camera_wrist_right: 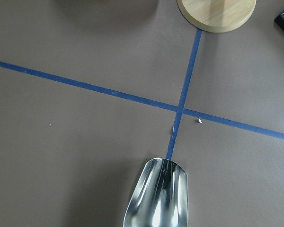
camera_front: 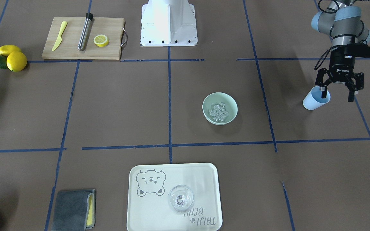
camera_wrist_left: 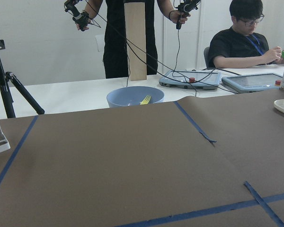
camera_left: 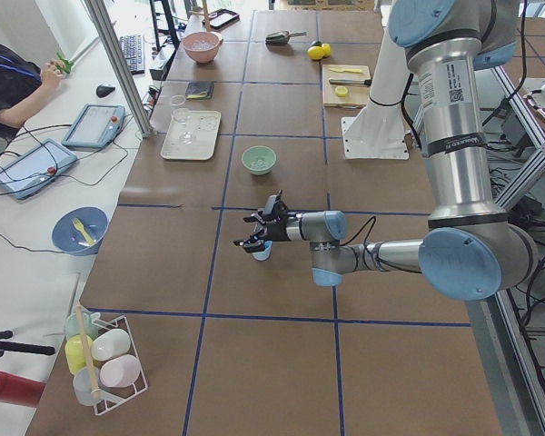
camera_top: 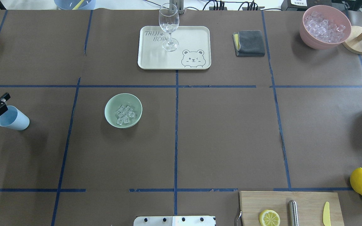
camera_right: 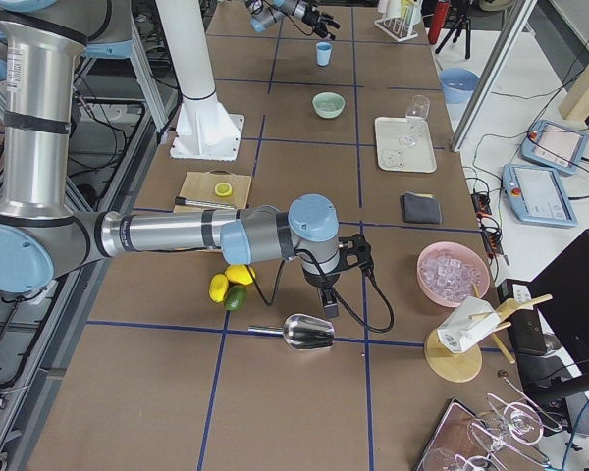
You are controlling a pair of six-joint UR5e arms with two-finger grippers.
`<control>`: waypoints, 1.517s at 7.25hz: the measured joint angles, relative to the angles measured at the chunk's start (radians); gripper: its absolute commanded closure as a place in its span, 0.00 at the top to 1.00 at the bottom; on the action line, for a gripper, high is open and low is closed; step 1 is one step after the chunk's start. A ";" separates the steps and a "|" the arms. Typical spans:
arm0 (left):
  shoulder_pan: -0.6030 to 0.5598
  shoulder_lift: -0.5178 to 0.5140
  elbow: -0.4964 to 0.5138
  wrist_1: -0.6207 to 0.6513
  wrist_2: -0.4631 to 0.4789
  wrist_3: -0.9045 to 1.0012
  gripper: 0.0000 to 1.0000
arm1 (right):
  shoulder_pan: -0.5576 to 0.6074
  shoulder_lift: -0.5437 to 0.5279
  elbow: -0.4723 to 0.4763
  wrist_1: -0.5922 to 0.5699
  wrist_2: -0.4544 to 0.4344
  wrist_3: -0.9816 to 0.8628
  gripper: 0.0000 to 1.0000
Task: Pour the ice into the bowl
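Mint bowl (camera_front: pixel 231 103): mid-surface (camera_front: pixel 117 106), just beside the ctr tape line. Bare brown paper all round it, so you've open room on every side, edges well off.
Ice (camera_front: pixel 218 112): clear cubes piled in bowl's bottom.
Blue cup (camera_front: pixel 313 102): stands on robot's left side, well apart from bowl.
Left hand (camera_front: pixel 337 95): spread wide, grips nothing; one fingertip (camera_front: pixel 323 93) dips in cup's mouth, other outside.
Right hand (camera_right: pixel 326 294): above metal scoop (camera_right: pixel 309 334), nr lemons (camera_right: pixel 219 287); can't tell how far open.

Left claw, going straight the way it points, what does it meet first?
Looks free: the left claw points level over bare table toward a blue bowl past the edge. The cup beneath might be clipped.
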 measured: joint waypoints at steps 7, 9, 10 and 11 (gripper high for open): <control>-0.895 -0.226 -0.186 1.209 -0.958 0.682 1.00 | -0.129 0.115 0.084 0.142 0.088 0.202 1.00; -0.943 -0.288 -0.166 1.575 -1.078 0.690 1.00 | -0.281 0.250 0.111 0.143 0.090 0.390 0.98; -0.951 -0.268 -0.151 1.634 -1.171 0.691 1.00 | -0.370 0.335 0.116 0.142 0.078 0.514 0.98; -0.954 -0.236 -0.151 1.652 -1.233 0.692 1.00 | -0.469 0.429 0.118 0.137 0.038 0.645 0.98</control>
